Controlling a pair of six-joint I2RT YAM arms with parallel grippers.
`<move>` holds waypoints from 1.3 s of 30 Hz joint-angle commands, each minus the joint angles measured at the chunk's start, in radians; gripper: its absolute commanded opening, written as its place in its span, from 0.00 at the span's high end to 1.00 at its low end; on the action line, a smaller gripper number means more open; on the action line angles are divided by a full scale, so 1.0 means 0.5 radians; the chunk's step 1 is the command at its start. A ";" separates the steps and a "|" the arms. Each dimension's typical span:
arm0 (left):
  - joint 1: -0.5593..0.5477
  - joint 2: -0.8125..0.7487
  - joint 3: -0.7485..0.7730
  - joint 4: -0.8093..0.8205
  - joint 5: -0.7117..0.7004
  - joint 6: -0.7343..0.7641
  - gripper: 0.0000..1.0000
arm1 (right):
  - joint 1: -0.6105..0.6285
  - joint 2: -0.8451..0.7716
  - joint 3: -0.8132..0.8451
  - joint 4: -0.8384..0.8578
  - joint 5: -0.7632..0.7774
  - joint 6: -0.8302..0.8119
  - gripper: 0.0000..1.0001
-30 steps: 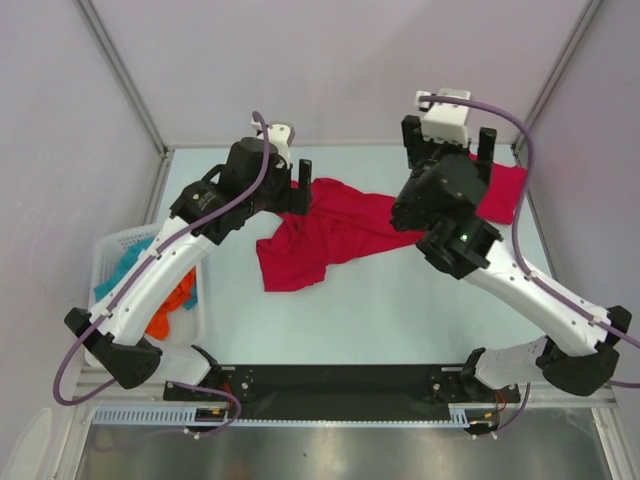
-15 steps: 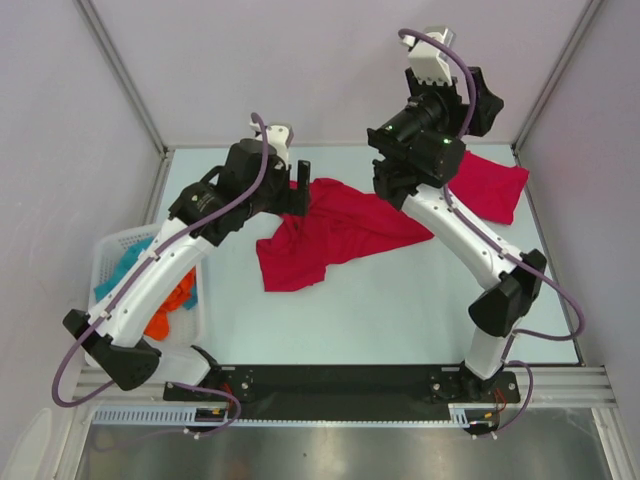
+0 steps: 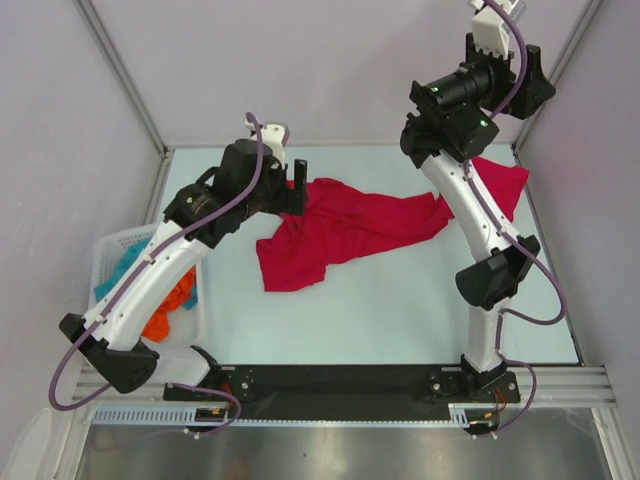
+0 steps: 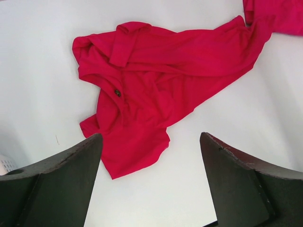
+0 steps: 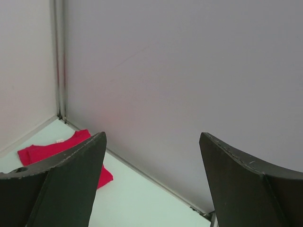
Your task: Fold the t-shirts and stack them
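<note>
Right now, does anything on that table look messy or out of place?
Yes. One red t-shirt lies crumpled mid-table, not folded. A second t-shirt lies in the far right corner, so nothing is stacked. The right gripper faces the wall, open, empty.

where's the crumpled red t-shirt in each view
top external: crumpled t-shirt lies mid-table.
left wrist: centre of the picture.
right wrist: not in it.
shared landmark: the flatter t-shirt by the far right corner, seen top right in left wrist and lower left in right wrist.
</note>
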 commanded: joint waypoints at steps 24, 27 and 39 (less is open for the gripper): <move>0.028 0.081 0.219 -0.063 0.013 0.079 0.10 | -0.780 -0.268 -0.660 0.511 0.500 0.820 0.02; 0.028 0.071 0.222 -0.078 -0.011 0.082 0.10 | -0.799 -0.108 -0.429 0.554 0.497 0.596 0.01; 0.040 0.031 0.249 -0.128 -0.045 0.092 0.10 | -1.026 -0.028 -0.602 0.554 0.503 0.580 0.00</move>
